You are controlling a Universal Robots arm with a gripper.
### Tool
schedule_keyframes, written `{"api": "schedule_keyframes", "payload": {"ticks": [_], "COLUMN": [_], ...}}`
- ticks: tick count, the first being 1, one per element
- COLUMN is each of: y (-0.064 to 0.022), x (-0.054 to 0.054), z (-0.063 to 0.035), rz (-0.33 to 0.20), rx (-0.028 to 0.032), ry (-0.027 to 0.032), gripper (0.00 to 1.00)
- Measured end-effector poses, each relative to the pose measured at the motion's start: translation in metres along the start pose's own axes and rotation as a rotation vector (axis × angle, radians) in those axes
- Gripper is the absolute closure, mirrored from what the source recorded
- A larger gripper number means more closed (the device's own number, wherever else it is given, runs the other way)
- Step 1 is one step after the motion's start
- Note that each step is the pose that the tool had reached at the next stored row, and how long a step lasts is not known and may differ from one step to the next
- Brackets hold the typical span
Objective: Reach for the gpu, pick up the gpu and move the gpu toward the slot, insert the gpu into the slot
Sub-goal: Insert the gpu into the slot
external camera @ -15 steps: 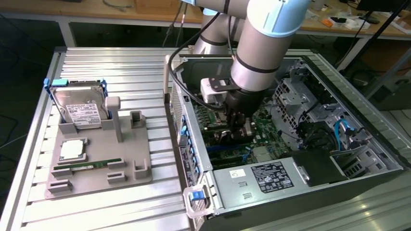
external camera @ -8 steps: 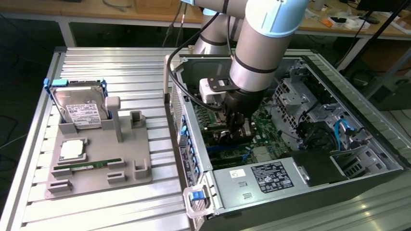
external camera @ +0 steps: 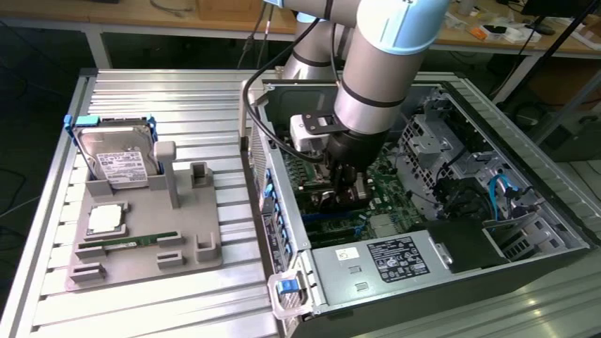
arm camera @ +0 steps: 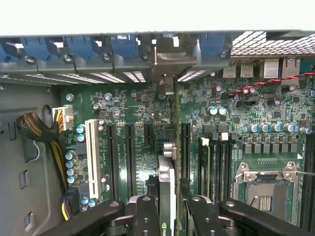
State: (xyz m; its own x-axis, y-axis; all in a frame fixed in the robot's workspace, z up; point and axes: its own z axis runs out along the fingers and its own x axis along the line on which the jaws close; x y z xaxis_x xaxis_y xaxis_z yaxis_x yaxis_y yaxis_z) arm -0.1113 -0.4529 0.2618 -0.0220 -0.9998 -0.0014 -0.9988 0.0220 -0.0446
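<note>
End effector (arm camera: 166, 209) clamped on the gpu (arm camera: 166, 182), card held edge-on between the fingers (arm camera: 146, 216) with its long axis running straight ahead toward the bracket end at the case's rear wall; the slot (external camera: 331, 224) lies directly beneath the card, contact not discernible.

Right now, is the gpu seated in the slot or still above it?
Cannot tell. The gripper holds the gpu edge-on over the motherboard, and the card hides its own lower edge.

gpu (arm camera: 166, 182) on motherboard (arm camera: 133, 105) | inside case (external camera: 526, 232) | hard drive (external camera: 117, 158) exterior-left
</note>
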Motion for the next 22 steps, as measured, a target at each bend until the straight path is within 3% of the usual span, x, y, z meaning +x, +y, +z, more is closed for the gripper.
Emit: {"api": "schedule_keyframes", "payload": {"ticks": [22], "y": [0.0008], "x": [0.0], "z": [0.0], "rz": [0.0], "rx": [-0.0002], "ry": [0.0], "gripper": [0.73]}}
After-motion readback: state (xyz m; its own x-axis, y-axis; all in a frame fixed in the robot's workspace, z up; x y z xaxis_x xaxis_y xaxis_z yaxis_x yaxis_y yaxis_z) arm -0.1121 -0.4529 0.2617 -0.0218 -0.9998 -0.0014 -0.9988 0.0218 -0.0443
